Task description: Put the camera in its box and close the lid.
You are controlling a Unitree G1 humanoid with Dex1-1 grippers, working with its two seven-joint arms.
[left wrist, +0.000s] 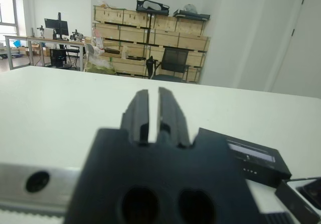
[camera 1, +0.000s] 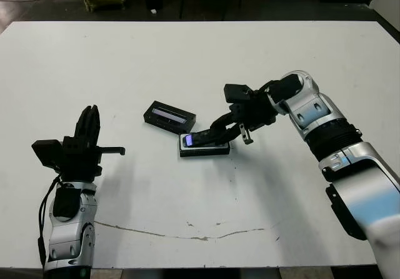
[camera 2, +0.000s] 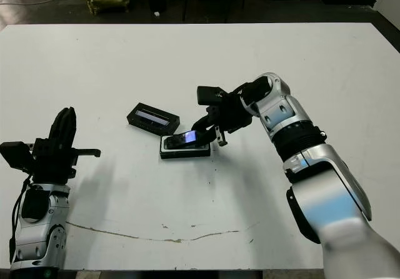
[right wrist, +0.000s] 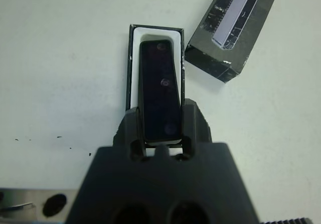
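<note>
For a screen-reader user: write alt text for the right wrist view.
The right gripper holds the black camera between its fingers, over the white-lined box on the white table. The lid lies apart beside the box.

Broad white surface (camera 1: 187, 54) with a thin dark crack (camera 1: 200, 234) at 6 o'clock; dark floor (camera 1: 281, 7) beyond. Stacked pale wooden crates (left wrist: 150, 33) against white wall (left wrist: 241, 28), black office chair (left wrist: 170, 66) at 12.

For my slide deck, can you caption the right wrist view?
Right gripper holds the camera over the white-lined box, lid lying beside it.
</note>
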